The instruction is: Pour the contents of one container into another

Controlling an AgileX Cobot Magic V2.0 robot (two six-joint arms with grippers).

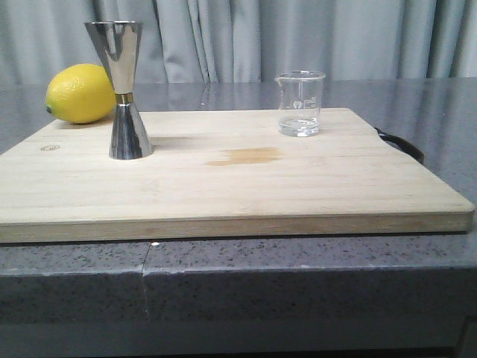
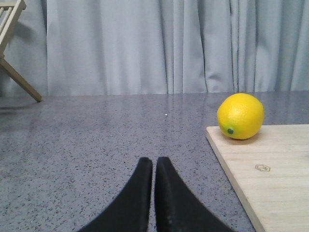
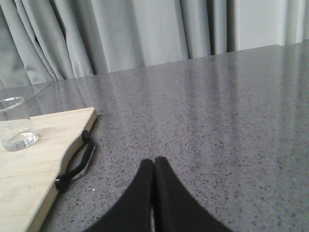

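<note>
Two grippers sit with fingers pressed together on nothing: the left gripper [image 2: 153, 162] and right gripper [image 3: 154, 163], both low over the grey countertop [image 1: 313, 261], off the wooden board [image 1: 238, 186]. On the board in the front view, the glass beaker [image 1: 299, 103] stands upright at about 1 o'clock, a little clear liquid inside; the steel jigger [image 1: 125, 89] stands upright at 10 o'clock, a lemon [image 1: 80, 93] just beside it at the far-left corner
</note>
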